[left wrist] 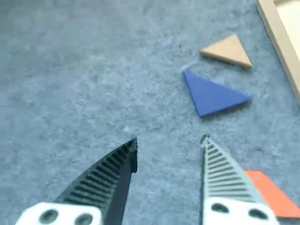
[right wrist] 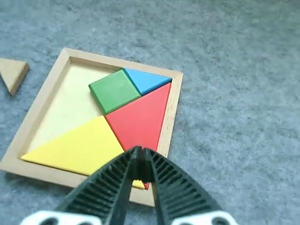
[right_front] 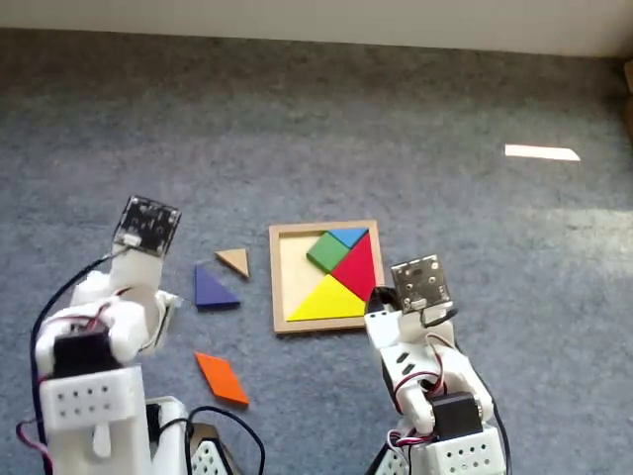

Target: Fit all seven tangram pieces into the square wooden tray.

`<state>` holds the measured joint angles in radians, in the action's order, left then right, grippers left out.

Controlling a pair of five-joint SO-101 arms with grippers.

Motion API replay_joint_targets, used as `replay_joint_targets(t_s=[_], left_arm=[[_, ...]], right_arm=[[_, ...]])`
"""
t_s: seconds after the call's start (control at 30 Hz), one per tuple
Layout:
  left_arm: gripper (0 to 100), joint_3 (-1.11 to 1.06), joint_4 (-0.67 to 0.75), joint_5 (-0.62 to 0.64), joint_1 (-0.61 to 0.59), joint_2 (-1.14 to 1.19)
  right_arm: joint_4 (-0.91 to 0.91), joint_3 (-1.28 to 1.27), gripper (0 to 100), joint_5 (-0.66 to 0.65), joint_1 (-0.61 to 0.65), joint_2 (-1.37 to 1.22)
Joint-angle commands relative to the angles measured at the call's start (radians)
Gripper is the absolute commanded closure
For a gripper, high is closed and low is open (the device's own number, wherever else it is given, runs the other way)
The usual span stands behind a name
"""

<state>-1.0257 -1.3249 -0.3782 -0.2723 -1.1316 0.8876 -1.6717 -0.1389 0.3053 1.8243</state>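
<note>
You're working on a grey-blue carpet (right_front: pixel 297 119), with a pale wall edge (right_front: pixel 396 20) along the far side. There's a brighter patch of light (right_front: pixel 569 223) on the right. A small pale strip (right_front: pixel 541 152) lies far right, too small to tell what it is. The tray (right_front: pixel 275 282) sits mid-scene between your arms. Inside it, the yellow triangle (right_front: pixel 324 300) fills the near side and the red triangle (right_front: pixel 356 267) the right side. The green square (right_front: pixel 325 251) touches the red one's far-left edge, and the light blue triangle (right_front: pixel 348 237) sits in the far right corner. The tray's left and far-left floor is bare wood. Three pieces lie loose on the carpet left of the tray. The tan triangle (right_front: pixel 234 261) is nearest the tray and the dark blue triangle (right_front: pixel 212 289) is just beside it, left and nearer. The orange parallelogram (right_front: pixel 222 378) is well apart, near left. Your left claw (left wrist: pixel 169 141) is spread wide with nothing in it, over carpet short of the dark blue triangle. Your right claw (right wrist: pixel 141 152) is closed tip to tip, nothing visible between, over the tray's near edge by the red triangle's point. That arm covers the tray's near right corner from above. Black cables (right_front: pixel 232 426) loop by the left arm's base.
</note>
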Motion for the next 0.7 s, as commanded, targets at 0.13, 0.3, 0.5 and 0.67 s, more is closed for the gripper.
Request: replay_joint_targets(t_s=[0.13,0.3,0.5,0.67], left_arm=[[73,0.056,0.104,0.199,0.16,0.255],[73,0.059,0.187,0.353,0.236,0.441],[73,0.061,0.287,0.516,0.239,0.585],[73,0.061,0.33,0.594,0.239,0.661]], right_arm=[[-0.048,-0.099,97.8,0.006,-0.012,0.012],[-0.048,-0.099,97.8,0.006,-0.012,0.012],[-0.048,-0.099,97.8,0.006,-0.012,0.012],[-0.048,-0.099,97.8,0.006,-0.012,0.012]])
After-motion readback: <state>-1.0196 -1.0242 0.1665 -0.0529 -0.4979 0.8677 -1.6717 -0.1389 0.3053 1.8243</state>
